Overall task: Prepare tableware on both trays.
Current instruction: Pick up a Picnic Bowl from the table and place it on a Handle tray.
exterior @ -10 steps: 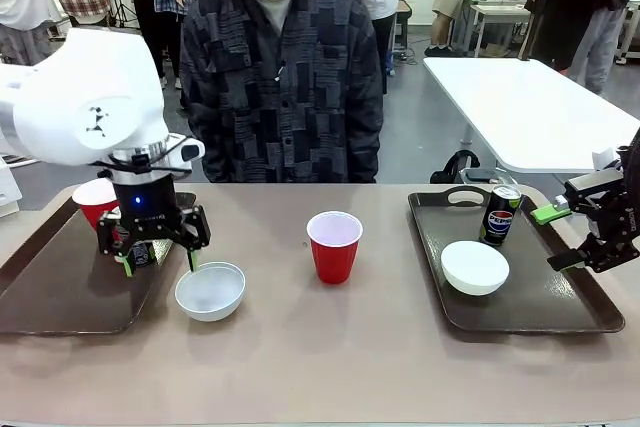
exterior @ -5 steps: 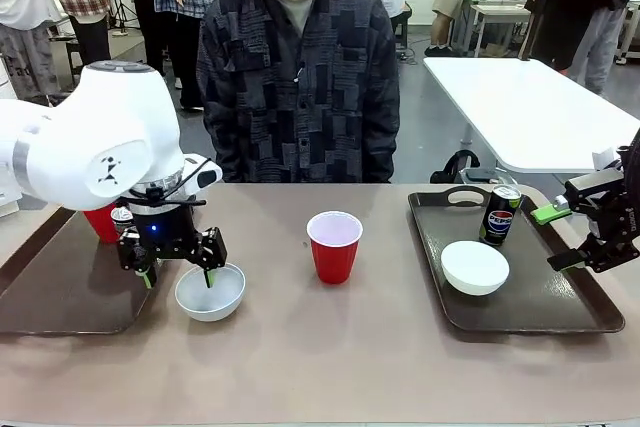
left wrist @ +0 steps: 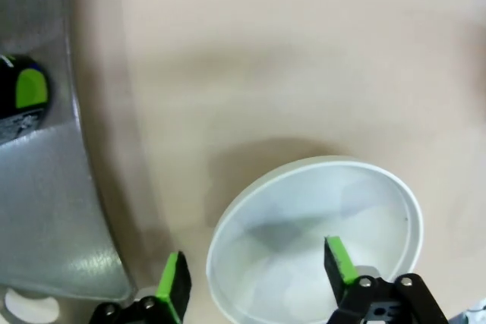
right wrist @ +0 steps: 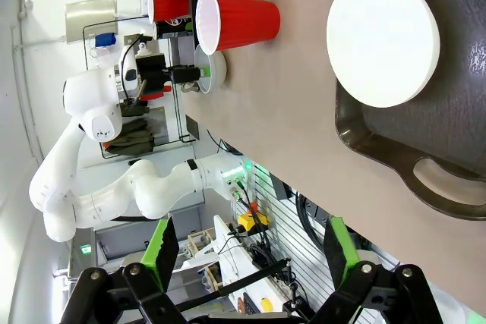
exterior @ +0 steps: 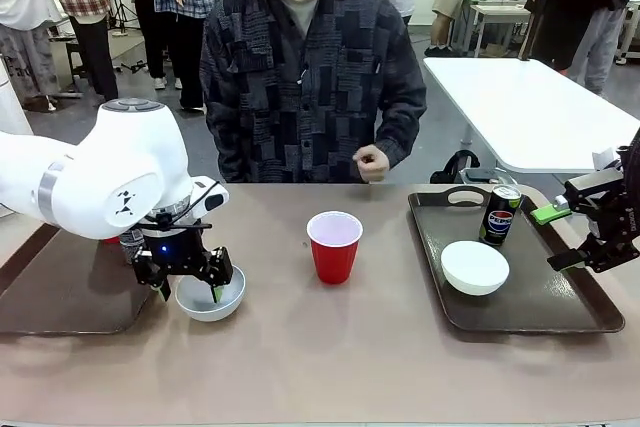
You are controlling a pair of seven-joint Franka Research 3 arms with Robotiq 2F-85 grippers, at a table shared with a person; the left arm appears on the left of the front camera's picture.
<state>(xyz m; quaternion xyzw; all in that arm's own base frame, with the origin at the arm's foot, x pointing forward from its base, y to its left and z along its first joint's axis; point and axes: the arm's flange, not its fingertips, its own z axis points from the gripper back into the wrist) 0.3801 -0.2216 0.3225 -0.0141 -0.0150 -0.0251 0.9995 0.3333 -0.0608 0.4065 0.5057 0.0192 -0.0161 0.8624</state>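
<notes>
Tan desk [exterior: 350, 357] spans the front view from edge to edge. At its far side, top centre of the frame, stands a person [exterior: 300, 87] in a dark patterned shirt, with one hand [exterior: 372, 162] raised and loosely closed above the desk.

Two dark brown trays lie on the desk. The left tray [exterior: 60, 287] is at the frame's left edge and the right tray [exterior: 560, 297] at centre right.

The white left arm [exterior: 100, 182] covers much of the left tray. Its left claw [exterior: 189, 292] points down just beside that tray's right rim. The right claw [exterior: 553, 237] hangs at the frame's right edge over the right tray's rim. In the right wrist view its fingers [right wrist: 162, 244] stand wide apart with nothing between them.

One red cup [exterior: 334, 247] stands upright on the bare desk at frame centre, between the trays.

The near bowl [exterior: 205, 309] sits on the desk just right of the left tray. The left claw straddles its wall, wide. In the left wrist view one green pad [left wrist: 339, 259] is inside the bowl [left wrist: 304, 210] and the other is outside it, toward the tray [left wrist: 45, 210]. Whether either pad touches the wall cannot be told. A second bowl [exterior: 475, 267] rests in the middle of the right tray.

A Pepsi can [exterior: 499, 215] stands upright on the right tray, just behind that bowl.
</notes>
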